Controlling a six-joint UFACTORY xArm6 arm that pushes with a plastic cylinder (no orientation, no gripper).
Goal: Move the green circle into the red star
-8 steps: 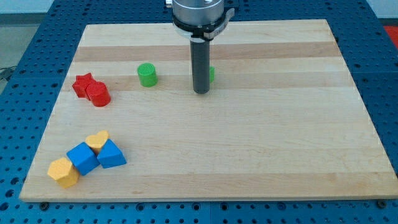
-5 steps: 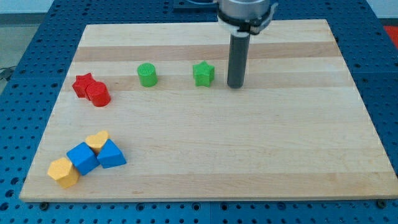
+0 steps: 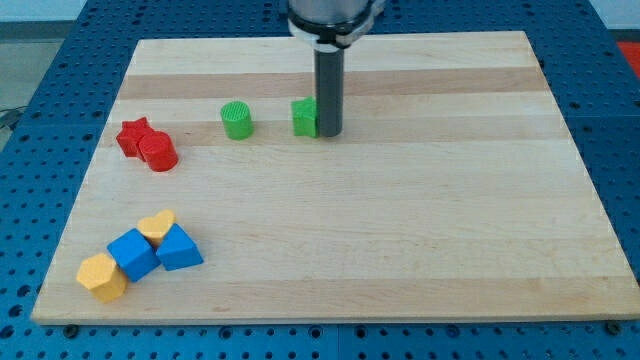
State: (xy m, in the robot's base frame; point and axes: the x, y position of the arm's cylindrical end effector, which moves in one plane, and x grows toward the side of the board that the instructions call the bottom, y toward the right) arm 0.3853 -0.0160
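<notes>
Green circle (image 3: 237, 120): short ribbed cylinder, upright on the table (image 3: 400, 230), toward 10 o'clock of the board. Red star (image 3: 133, 135) further out at 9 o'clock of the circle, touching a red cylinder (image 3: 158, 152) on its 4 o'clock side. Tool: bare dark rod, nothing to open, nothing held; my tip (image 3: 328, 133) pressed against the 3 o'clock side of a green star (image 3: 305, 117), partly hiding it. Circle at 9 o'clock of my tip, apart, green star between.
</notes>
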